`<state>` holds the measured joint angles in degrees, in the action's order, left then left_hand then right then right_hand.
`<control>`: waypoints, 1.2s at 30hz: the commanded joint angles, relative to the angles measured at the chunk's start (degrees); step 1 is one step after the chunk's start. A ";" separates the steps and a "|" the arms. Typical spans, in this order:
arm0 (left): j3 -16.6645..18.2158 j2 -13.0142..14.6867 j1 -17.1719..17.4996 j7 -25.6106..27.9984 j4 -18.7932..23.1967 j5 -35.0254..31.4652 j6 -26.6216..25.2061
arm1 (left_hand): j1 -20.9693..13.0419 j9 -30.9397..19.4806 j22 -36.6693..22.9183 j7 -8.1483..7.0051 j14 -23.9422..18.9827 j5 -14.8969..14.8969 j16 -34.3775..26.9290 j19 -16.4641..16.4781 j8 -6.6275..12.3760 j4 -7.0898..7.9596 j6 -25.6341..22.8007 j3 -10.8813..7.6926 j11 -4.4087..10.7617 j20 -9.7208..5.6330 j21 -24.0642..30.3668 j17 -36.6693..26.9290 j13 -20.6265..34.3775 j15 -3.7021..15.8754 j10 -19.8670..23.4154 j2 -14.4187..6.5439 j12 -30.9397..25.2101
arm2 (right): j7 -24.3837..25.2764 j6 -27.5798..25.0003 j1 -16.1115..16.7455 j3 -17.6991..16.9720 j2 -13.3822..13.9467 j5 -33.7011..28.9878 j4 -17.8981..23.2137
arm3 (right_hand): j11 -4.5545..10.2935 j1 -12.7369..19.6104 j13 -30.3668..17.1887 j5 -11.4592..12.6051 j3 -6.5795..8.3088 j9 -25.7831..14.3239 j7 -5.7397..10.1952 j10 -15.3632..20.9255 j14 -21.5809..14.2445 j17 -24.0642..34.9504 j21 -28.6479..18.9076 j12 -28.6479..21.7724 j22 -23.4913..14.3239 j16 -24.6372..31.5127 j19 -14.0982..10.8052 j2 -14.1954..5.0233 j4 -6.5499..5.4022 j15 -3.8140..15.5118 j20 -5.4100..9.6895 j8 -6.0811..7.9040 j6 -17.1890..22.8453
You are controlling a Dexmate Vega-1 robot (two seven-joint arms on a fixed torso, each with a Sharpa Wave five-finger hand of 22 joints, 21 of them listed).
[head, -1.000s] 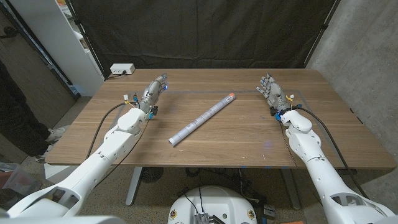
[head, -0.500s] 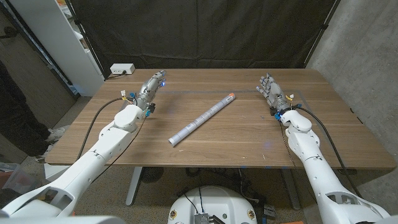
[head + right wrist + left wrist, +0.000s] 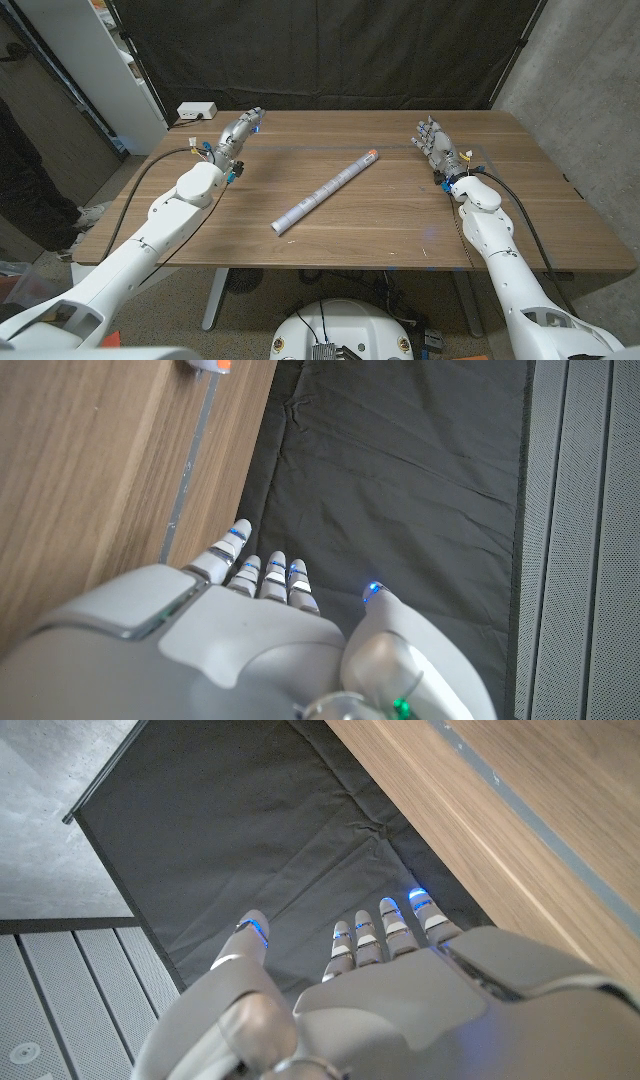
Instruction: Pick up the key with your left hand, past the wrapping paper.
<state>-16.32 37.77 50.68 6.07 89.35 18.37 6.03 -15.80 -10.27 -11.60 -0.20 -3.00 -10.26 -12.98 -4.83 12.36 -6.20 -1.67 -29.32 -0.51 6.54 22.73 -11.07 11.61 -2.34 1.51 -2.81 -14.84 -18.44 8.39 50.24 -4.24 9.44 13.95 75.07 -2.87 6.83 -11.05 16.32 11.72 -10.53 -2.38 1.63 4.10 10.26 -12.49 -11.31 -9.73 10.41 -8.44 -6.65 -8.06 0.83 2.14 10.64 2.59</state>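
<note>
No key can be made out on the table (image 3: 400,215); its place cannot be told, and it is judged small, light, stiff and flat-lying, best pinched at the bow once found. One roll of wrapping paper (image 3: 325,190) is counted, lying diagonally mid-table with an orange end cap, judged light and prone to rolling. Two hands are counted: the left hand (image 3: 238,134) is raised near the far left edge, fingers (image 3: 385,930) extended close together and holding nothing, and the right hand (image 3: 436,146) likewise, fingers slightly apart, empty.
</note>
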 commanded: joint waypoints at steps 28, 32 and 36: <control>3.77 11.49 1.57 0.00 11.02 -13.11 -9.65 | -4.79 -0.23 -0.35 -0.92 -0.47 0.29 -0.12 0.50 0.91 -3.27 -5.12 -0.35 0.93 -0.11 0.41 -0.70 0.92 0.77 2.80 0.78 -0.99 | -1.55 0.24 0.18 -0.09 -0.61 0.05 2.13 | -0.25 0.41 -0.10 -0.41 0.75 -0.10 -0.38 0.96 -0.08 0.22 0.32 -0.45 -0.23 0.49 -0.98 -1.40 0.07 -0.03 0.28 0.68 0.73; 4.30 12.80 1.66 -0.17 12.18 -14.41 -11.01 | -5.32 -0.24 -0.35 -0.98 0.04 0.28 0.08 0.51 0.99 -3.45 -5.64 -0.33 1.11 -0.19 0.38 -0.75 1.02 1.41 2.97 0.98 -1.04 | -1.80 0.77 0.00 0.42 -0.69 -0.12 1.78 | -0.28 0.40 -0.10 -0.44 0.77 -0.10 -0.43 1.01 -0.09 0.22 0.35 -0.45 -0.23 0.48 -0.99 -1.39 0.08 -0.04 0.29 0.66 0.74; 4.90 13.64 1.67 -0.43 12.99 -15.09 -11.88 | -5.64 -0.25 -0.36 -0.81 0.21 0.26 0.14 0.62 0.97 -3.55 -5.78 -0.29 1.26 -0.16 0.41 -0.78 1.08 1.65 2.84 1.16 -0.98 | -1.98 1.52 -0.46 0.93 -0.84 -0.27 0.99 | -0.37 0.37 -0.10 -0.48 0.81 -0.10 -0.37 1.40 -0.06 0.22 0.40 -0.58 -0.24 0.46 -1.00 -1.38 0.08 -0.03 0.32 0.64 0.74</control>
<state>-12.89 48.60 52.04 6.11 99.73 5.92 -3.05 -20.78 -10.26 -11.86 -1.04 -2.66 -10.27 -12.98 -4.31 13.02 -9.35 -6.98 -29.44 0.40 6.47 22.73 -11.61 12.42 -1.16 4.07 -1.75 -15.29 -20.06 8.60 50.31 -4.23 8.87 14.00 76.98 -3.07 6.82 -11.04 15.87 12.12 -10.52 -2.56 2.26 4.09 10.25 -12.29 -11.31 -9.72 10.41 -8.97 -6.65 -7.99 0.83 2.26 11.09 2.77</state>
